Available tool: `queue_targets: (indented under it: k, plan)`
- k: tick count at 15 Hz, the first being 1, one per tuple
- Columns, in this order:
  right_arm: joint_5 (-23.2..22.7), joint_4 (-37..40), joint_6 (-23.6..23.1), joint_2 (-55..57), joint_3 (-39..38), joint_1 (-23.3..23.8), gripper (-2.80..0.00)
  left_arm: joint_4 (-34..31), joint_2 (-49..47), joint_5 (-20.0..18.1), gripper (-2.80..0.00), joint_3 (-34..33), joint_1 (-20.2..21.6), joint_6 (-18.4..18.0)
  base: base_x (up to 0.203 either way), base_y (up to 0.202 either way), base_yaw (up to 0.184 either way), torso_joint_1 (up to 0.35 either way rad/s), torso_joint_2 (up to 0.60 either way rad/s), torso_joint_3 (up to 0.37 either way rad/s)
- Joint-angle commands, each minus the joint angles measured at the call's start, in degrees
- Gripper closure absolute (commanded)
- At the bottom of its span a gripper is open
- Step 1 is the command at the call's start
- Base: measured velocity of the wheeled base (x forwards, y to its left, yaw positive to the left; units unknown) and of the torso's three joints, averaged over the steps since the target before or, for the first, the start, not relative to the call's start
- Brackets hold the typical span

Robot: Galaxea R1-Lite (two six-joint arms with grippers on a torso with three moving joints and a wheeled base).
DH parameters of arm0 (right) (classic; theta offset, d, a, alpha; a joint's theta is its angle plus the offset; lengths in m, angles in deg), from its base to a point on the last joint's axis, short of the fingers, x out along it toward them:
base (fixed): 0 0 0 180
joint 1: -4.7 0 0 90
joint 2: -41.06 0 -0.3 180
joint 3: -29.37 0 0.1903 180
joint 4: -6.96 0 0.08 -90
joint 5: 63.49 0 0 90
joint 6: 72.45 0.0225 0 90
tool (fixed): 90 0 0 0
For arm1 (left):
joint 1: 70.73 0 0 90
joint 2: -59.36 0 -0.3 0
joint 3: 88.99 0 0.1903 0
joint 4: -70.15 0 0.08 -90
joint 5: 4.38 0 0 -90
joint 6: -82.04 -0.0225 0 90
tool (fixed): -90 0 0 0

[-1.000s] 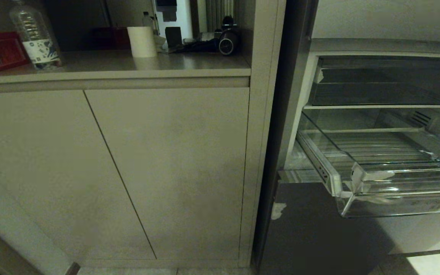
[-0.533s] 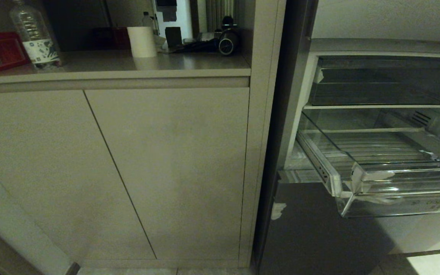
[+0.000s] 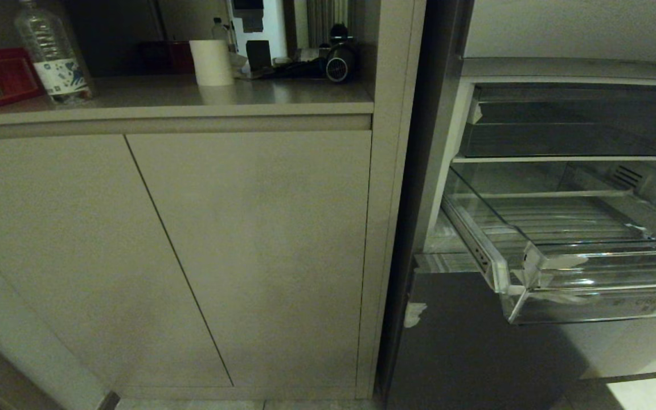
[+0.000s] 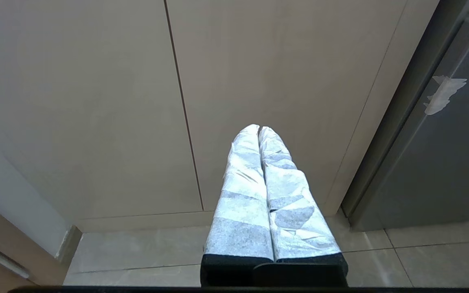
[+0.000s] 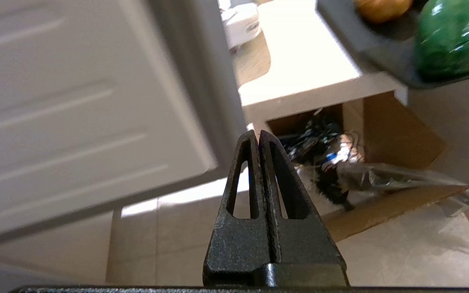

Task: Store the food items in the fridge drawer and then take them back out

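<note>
The fridge drawer (image 3: 607, 303), a clear bin with a ribbed floor and white tape on its front corner, stands pulled out of the open fridge at the right of the head view; nothing lies in the part I see. Neither arm shows in that view. An orange-brown round food item (image 5: 382, 8) sits on a grey tray (image 5: 367, 45), cut off by the edge of the right wrist view. My right gripper (image 5: 258, 134) is shut and empty, well short of that tray. My left gripper (image 4: 259, 128), wrapped in white tape, is shut and empty, low before the cabinet doors.
A glossy green object (image 5: 453, 37) lies on the same tray. An open cardboard box (image 5: 397, 146) of cables stands on the floor beyond the right gripper, beside the white fridge door (image 5: 75, 101). A darker bin (image 3: 573, 122) sits above the drawer. A bottle (image 3: 52, 54) and a paper roll (image 3: 211, 61) stand on the counter.
</note>
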Motion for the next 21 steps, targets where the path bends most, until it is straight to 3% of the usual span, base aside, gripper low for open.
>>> queue_targets:
  k: [1,4,5,14,17,21]
  plan:
    - [-0.04,-2.16,0.11,2.52,0.38,1.45,0.00,-0.03,-0.04,0.01,0.00,0.01,0.00,0.00,0.000,0.000,0.000,0.000,0.00,0.000]
    - [0.02,-4.54,0.19,5.81,1.51,3.72,0.00,-0.03,-0.04,0.01,0.00,-0.04,0.00,0.00,0.000,0.000,0.000,0.000,0.00,0.000]
    - [0.07,-6.37,0.19,7.19,1.56,4.28,-2.80,-0.03,-0.04,0.01,0.00,-0.08,0.00,0.05,0.000,0.000,0.000,0.000,0.00,0.000]
    - [3.14,-14.30,-0.33,23.10,9.69,5.58,-2.80,-0.03,-0.04,0.01,0.00,0.01,0.00,0.00,0.000,0.000,0.000,0.000,0.00,0.000]
    - [3.46,-19.52,-1.92,28.04,11.40,8.01,-2.80,-0.03,-0.04,0.01,0.00,0.01,0.00,0.00,0.000,0.000,0.000,0.000,0.00,0.000]
    - [5.74,-20.27,-3.59,33.87,15.96,10.08,-2.80,-0.03,-0.04,0.01,0.00,0.01,0.00,0.00,0.000,0.000,0.000,0.000,0.00,0.000]
